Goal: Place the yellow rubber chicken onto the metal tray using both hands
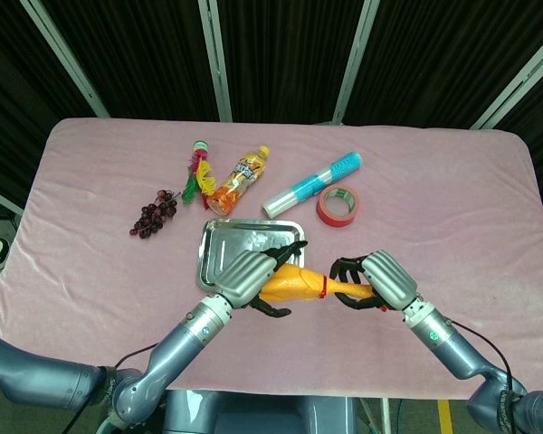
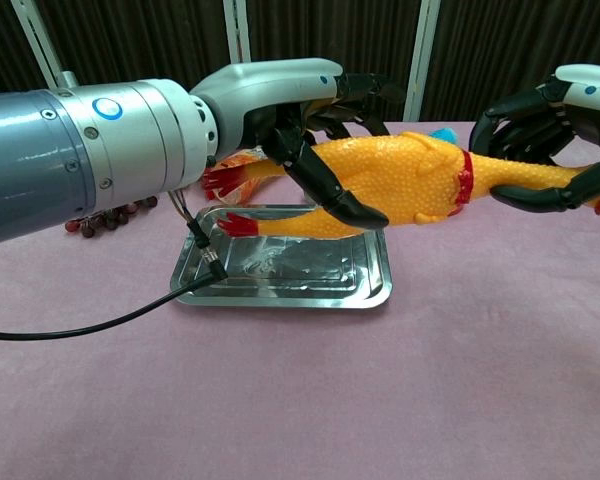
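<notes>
Chicken: we are holding the yellow rubber chicken (image 2: 400, 185) in the air, lying roughly level, its body above the near right part of the metal tray (image 2: 280, 285) and its neck reaching out past the tray's right edge; it is not touching the tray.
Left hand: our left hand (image 1: 251, 278) is gripping the chicken's body end, dark fingers (image 2: 320, 185) wrapping over and under it, the red feet sticking out on the left.
Right hand: our right hand (image 1: 373, 280) is gripping the neck just past the red collar, fingers curling around it from above and below.
Tray: it is sitting flat on the pink tablecloth (image 1: 452, 208), below and slightly behind the chicken in the head view.
Behind the tray: we are seeing an orange drink bottle (image 1: 238, 178), a blue tube (image 1: 312, 184), a red tape roll (image 1: 338, 207), a bunch of dark grapes (image 1: 153, 213) and a feathered toy (image 1: 195, 172), all well apart from our hands.
</notes>
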Robot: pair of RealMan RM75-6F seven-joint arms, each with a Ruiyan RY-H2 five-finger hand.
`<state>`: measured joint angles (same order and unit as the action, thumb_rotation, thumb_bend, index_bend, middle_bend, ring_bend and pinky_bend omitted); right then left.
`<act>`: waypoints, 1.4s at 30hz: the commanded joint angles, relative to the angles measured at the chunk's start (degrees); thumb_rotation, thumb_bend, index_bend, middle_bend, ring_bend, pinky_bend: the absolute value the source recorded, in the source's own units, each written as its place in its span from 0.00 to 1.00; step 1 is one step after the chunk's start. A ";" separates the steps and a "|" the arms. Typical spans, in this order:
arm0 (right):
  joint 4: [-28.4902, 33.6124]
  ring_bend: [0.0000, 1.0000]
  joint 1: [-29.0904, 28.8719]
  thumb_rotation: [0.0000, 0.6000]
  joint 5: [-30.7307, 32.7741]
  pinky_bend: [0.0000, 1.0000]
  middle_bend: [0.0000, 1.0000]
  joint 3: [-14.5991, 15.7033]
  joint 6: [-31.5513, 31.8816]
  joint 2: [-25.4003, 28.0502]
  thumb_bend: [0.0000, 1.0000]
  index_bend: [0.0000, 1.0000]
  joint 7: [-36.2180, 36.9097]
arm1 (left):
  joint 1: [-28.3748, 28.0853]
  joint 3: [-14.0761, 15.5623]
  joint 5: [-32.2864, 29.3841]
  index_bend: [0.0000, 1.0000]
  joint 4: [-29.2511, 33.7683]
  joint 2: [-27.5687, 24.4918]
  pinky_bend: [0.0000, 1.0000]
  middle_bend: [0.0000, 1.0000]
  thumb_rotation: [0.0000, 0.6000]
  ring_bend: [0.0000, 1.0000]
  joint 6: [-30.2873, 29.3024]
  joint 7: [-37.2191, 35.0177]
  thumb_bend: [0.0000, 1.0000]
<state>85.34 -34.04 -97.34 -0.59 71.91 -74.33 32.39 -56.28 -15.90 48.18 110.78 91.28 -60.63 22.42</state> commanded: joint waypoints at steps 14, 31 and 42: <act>-0.36 0.69 0.12 1.00 -0.25 0.86 0.72 0.24 0.21 0.05 0.86 0.97 1.27 | -0.87 0.32 -1.51 0.17 -0.20 -0.01 0.45 0.28 1.00 0.33 0.25 1.29 0.42; -0.12 0.70 0.24 1.00 -0.78 0.86 0.72 0.03 1.61 0.34 0.87 0.98 3.42 | -1.08 -0.13 0.28 0.56 -1.65 1.64 0.71 0.68 1.00 0.65 -1.42 0.35 0.71; -0.04 0.70 0.21 1.00 -0.85 0.87 0.72 0.03 1.71 0.36 0.87 0.98 3.74 | -0.60 0.08 2.29 0.58 -2.20 1.97 0.72 0.70 1.00 0.68 -1.76 -0.35 0.66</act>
<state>85.31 -33.83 -98.20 -0.55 73.63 -73.97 36.12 -56.94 -15.83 50.49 108.57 93.34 -62.50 22.14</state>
